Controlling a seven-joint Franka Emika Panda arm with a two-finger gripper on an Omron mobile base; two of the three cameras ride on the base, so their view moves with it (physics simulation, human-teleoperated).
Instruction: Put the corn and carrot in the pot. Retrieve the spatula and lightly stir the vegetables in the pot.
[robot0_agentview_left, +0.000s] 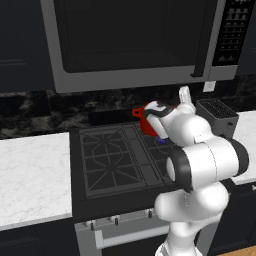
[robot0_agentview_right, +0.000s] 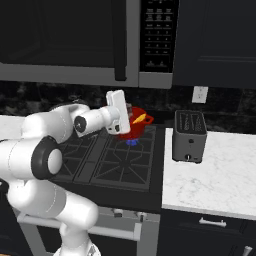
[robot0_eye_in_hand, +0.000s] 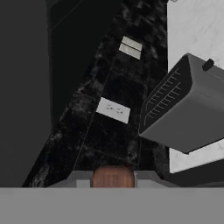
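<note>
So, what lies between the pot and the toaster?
Nothing stands there. In the right base view, the stretch from the pot to the toaster holds only the stove edge and white counter.

The pot (robot0_agentview_right: 134, 127) is sitting on the stove (robot0_agentview_left: 107, 160), at its back right corner, just in front of the backsplash (robot0_agentview_left: 30, 110). A vegetable piece (robot0_agentview_right: 142, 119) is lying in the pot. The robot's hand is hanging beside the pot, partly covering it. The microwave (robot0_agentview_left: 135, 40) is hanging above the stove. The toaster (robot0_agentview_right: 189, 136) is standing on the counter (robot0_agentview_right: 215, 175) right of the stove, near the pot. A wall outlet (robot0_agentview_right: 200, 94) is sitting on the backsplash behind the toaster.
</note>
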